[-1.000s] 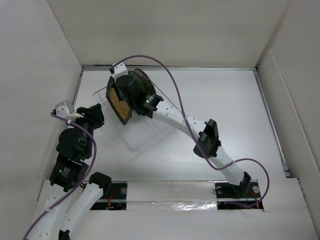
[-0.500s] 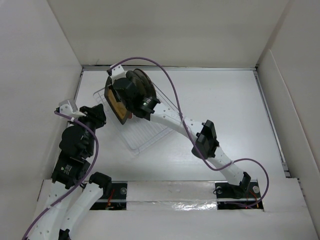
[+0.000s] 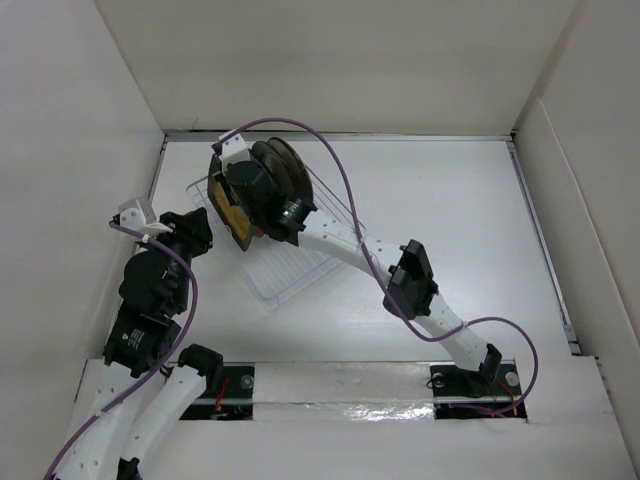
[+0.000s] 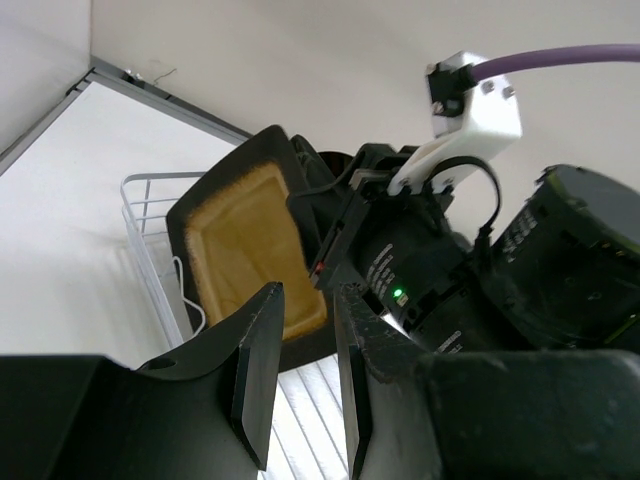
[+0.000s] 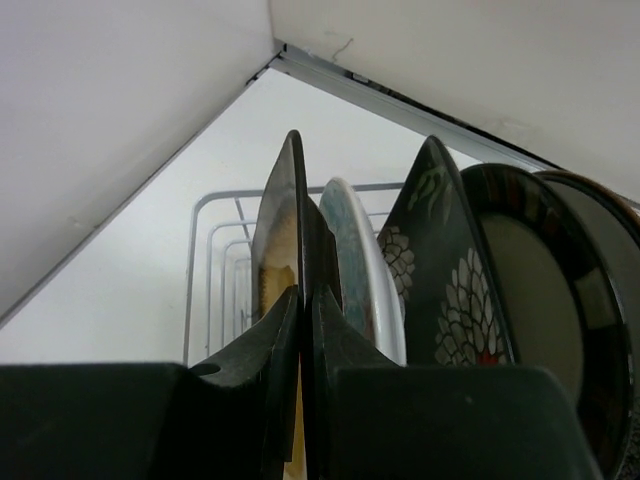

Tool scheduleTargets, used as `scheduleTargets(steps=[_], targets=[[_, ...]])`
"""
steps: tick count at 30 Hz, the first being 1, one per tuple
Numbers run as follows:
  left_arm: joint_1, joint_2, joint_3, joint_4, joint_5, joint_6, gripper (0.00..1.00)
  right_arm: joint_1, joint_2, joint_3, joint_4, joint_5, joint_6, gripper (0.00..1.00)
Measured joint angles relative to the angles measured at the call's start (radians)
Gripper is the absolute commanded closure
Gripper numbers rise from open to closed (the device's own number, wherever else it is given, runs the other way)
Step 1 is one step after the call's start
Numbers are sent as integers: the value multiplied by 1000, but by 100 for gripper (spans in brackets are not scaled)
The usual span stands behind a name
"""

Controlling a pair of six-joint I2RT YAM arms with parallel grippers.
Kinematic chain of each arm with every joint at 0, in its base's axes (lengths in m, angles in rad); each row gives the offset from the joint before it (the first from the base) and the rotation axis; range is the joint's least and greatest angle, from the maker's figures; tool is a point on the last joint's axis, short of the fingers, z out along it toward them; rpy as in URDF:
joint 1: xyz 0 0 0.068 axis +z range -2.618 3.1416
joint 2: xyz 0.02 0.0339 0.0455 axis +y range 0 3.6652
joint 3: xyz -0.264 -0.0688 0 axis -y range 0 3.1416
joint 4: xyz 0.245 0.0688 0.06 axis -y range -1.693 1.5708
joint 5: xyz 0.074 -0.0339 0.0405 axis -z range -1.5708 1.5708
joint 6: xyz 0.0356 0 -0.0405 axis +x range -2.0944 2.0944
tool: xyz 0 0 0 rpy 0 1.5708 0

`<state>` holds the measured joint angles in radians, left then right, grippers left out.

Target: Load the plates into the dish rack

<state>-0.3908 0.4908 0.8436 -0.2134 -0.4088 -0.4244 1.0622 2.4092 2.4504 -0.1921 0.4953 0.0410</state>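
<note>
My right gripper [image 3: 243,212] is shut on the edge of the black square amber-centred plate [image 3: 229,206] and holds it upright over the left end of the dish rack [image 3: 292,270]. In the right wrist view the jaws [image 5: 303,296] pinch this plate [image 5: 284,215]. Beside it in the rack stand a teal plate [image 5: 347,252], the black square floral plate [image 5: 440,275] and the cream plate with a dark striped rim [image 5: 545,300]. My left gripper [image 3: 197,230] is slightly open and empty just left of the rack; its view shows the amber plate [image 4: 243,243].
The rack [image 4: 137,205] lies diagonally near the back left corner, close to the white left wall [image 3: 80,150] and back wall. The right arm's purple cable [image 3: 340,170] arcs over the rack. Bare white table [image 3: 450,200] lies to the right.
My right gripper has carried the amber-centred plate a little left and lower toward the rack's left end. The left arm shifted slightly early on, then stayed still.
</note>
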Motion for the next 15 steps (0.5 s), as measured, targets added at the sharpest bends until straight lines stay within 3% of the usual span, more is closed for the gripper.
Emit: scheduleTargets(steps=[15], targets=[[0, 11, 0, 0, -8, 0, 76, 31, -28, -172, 155, -24, 107, 35]])
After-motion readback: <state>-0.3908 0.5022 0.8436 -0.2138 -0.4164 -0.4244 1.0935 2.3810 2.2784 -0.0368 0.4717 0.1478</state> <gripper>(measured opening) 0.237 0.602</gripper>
